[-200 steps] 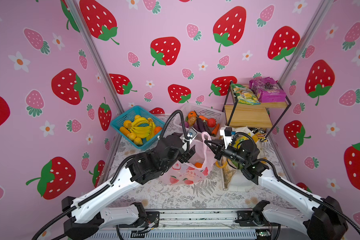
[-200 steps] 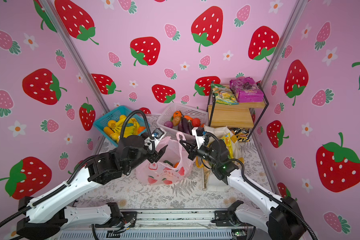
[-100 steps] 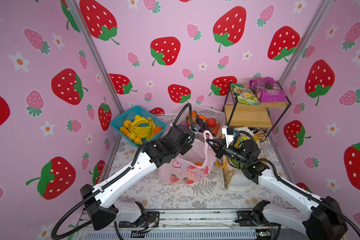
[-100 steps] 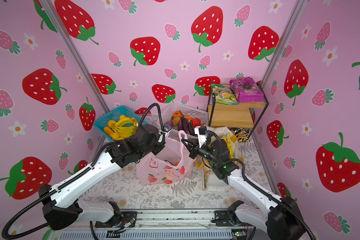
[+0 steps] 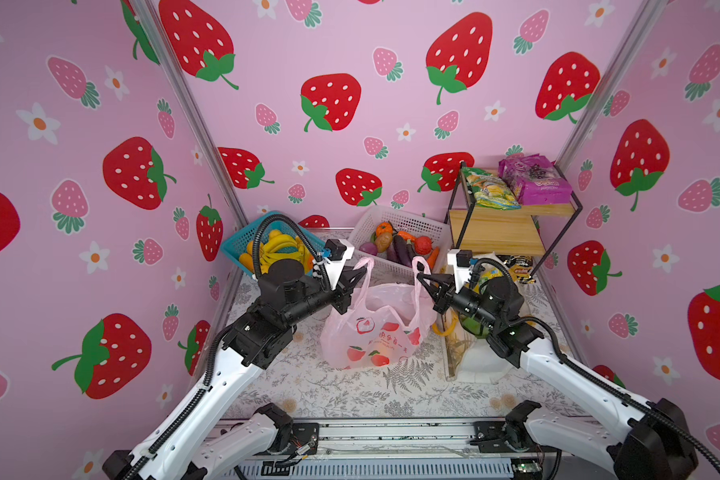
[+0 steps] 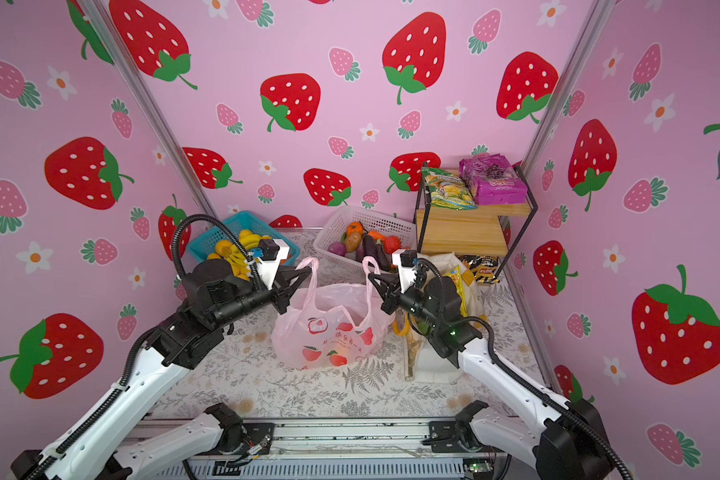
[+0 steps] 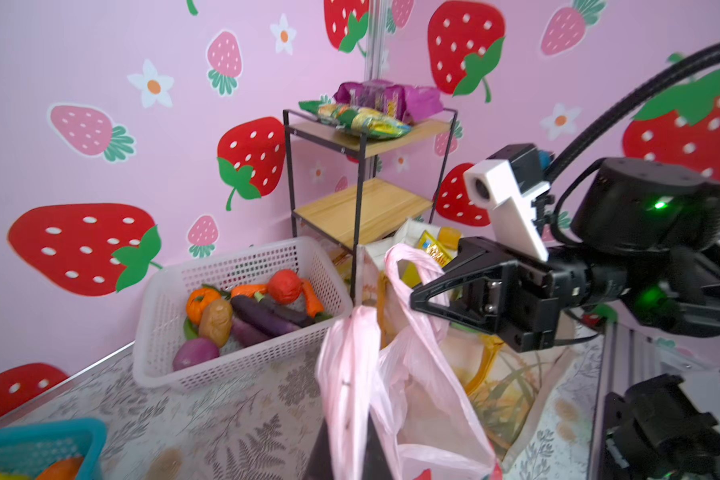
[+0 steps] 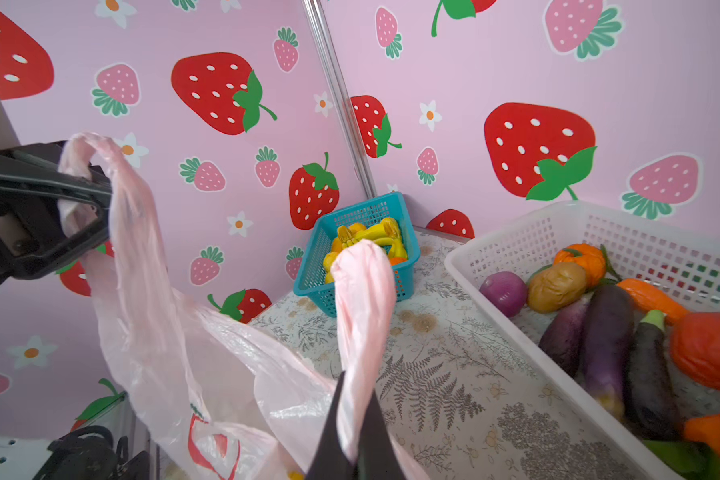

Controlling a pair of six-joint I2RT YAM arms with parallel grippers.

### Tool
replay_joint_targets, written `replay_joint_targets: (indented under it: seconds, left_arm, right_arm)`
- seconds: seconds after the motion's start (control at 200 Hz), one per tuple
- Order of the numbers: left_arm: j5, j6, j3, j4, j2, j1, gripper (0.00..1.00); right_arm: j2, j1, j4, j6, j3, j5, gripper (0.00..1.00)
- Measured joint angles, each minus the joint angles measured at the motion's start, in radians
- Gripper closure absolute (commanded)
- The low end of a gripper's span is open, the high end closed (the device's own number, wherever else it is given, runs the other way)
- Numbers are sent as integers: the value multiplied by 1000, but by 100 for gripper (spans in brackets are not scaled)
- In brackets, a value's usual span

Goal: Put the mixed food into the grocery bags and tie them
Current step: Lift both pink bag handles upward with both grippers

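Pink bag [image 5: 375, 332] is pinched by a handle in left fingers [image 5: 354, 276] and right fingers [image 5: 429, 284] alike; handles are best crossed taut.

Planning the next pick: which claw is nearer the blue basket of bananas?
Left. The left claw, shut on a handle of the pink bag, sits beside the blue basket; the right claw holds the other handle, across the bag.

The right arm [image 5: 574, 378] hides most of the white tote [image 5: 476, 368].
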Motion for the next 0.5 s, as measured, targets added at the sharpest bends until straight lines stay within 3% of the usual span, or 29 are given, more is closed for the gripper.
replay_joint_targets:
  seconds: [0.205, 0.415, 0.495]
  left_arm:
    - [208, -121, -14, 200, 120, 64, 93]
    - [309, -144, -13, 266, 161, 105, 93]
    - [334, -146, -13, 277, 161, 129, 93]
  right_arm:
    - [54, -4, -90, -50, 147, 135, 97]
    - [72, -4, -130, -128, 200, 204, 52]
    - [66, -5, -127, -197, 207, 186, 42]
